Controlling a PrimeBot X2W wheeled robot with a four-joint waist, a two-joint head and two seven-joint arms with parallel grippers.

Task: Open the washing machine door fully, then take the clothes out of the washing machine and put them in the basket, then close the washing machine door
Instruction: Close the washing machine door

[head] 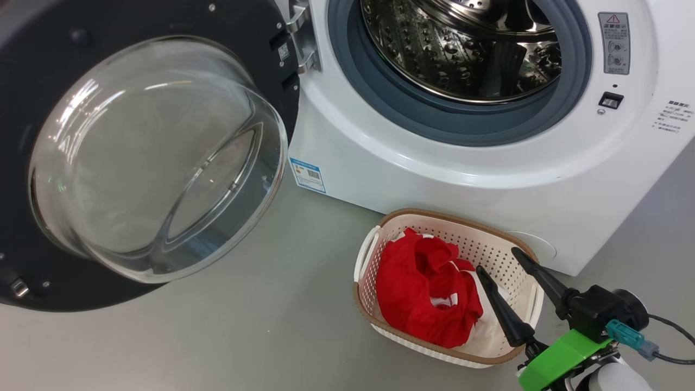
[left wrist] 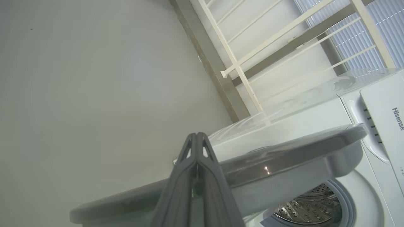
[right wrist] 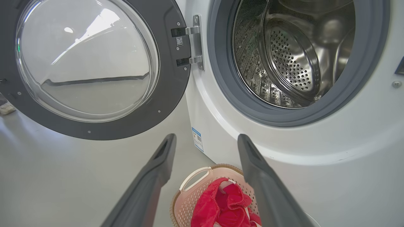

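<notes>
While the door (head: 157, 157) hangs open, clothes (head: 421, 293) lie in the basket (head: 450, 216).

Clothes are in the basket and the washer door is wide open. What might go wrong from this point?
1. The right gripper hangs open over the basket, its fingers near the red clothes; pulling away might snag fabric and drag it out.
2. The left gripper, shut, sits by the outer edge of the washing machine door; a push there may slip off the smooth rim and leave the door ajar.
</notes>
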